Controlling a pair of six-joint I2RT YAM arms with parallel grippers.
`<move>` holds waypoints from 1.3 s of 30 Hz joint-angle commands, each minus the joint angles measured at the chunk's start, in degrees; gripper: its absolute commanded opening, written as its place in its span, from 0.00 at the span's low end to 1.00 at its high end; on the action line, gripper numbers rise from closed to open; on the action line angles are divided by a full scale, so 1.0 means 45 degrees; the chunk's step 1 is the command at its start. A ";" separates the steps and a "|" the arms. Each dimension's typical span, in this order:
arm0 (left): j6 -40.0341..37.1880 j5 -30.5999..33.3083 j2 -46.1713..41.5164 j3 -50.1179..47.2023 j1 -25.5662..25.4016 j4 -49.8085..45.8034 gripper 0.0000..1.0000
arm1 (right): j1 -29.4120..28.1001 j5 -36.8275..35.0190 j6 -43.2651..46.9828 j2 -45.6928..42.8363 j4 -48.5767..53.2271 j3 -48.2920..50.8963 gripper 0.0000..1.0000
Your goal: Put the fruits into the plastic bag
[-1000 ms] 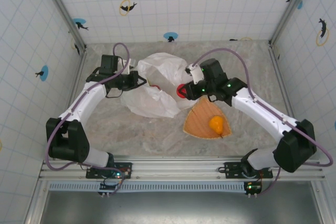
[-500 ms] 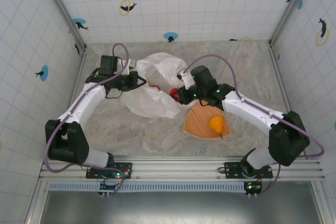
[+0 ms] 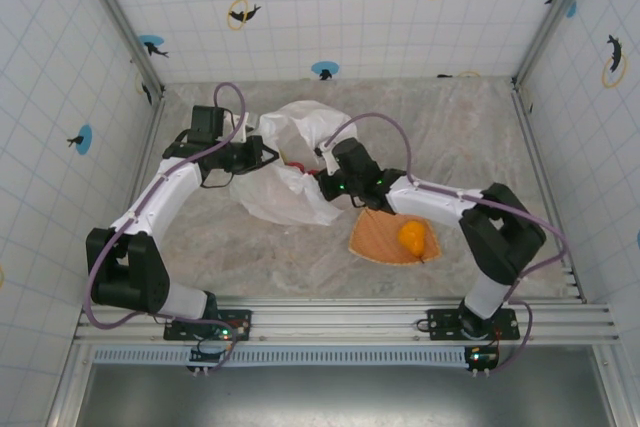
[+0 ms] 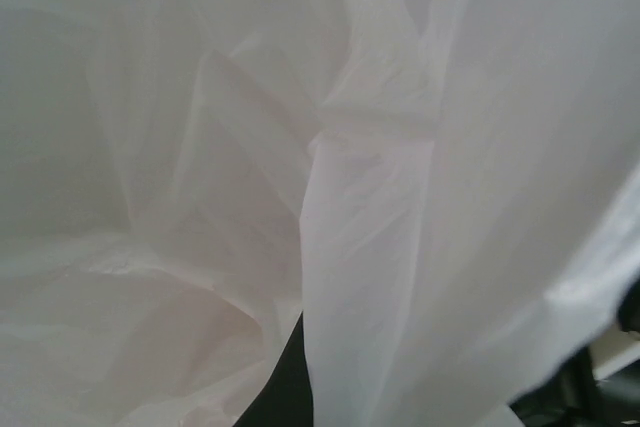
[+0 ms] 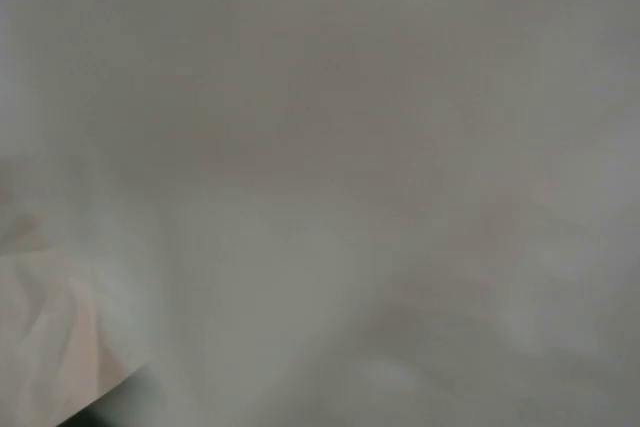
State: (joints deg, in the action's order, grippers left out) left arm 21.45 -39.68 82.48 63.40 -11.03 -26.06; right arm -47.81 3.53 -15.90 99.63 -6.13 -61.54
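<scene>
The white plastic bag [image 3: 290, 202] lies crumpled mid-table with its mouth facing right. My left gripper [image 3: 268, 155] is shut on the bag's upper left rim and holds it up. The left wrist view looks straight at bag film [image 4: 380, 197], with a dark finger [image 4: 285, 392] low in it. My right gripper [image 3: 320, 185] reaches into the mouth, shut on a red fruit [image 3: 316, 188] that barely shows at its tip. Blurred white plastic [image 5: 320, 147] fills the right wrist view. Another red fruit [image 3: 296, 164] sits inside the bag. An orange fruit [image 3: 412, 236] rests on the tray.
The flat orange fan-shaped tray [image 3: 378, 237] lies right of the bag, partly under my right forearm. Tiled walls close in the table on three sides. Bare marbled tabletop [image 3: 270, 257] stretches in front of the bag.
My right arm has swung left from above the tray's tip, carrying the red fruit into the bag's mouth. The left arm and the bag rim have stayed put.
</scene>
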 commanded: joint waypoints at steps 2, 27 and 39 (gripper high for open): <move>0.0153 -0.0170 -0.0145 -0.0123 -0.0021 0.0104 0.00 | -0.0442 -0.1659 -0.0946 0.0895 -0.1713 -0.0900 0.45; -0.0041 0.0029 -0.0145 0.0095 -0.0001 0.0007 0.00 | 0.0267 -0.0059 -0.0572 -0.0282 0.0978 -0.0821 0.79; -0.0177 0.0066 0.0010 0.0092 0.0016 -0.0033 0.00 | 0.1107 0.3289 0.1170 -0.3389 0.4269 0.0570 0.75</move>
State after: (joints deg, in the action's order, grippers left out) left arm 21.43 -39.62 82.50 63.40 -11.03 -26.09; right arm -43.94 13.15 -14.00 88.33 7.09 -60.75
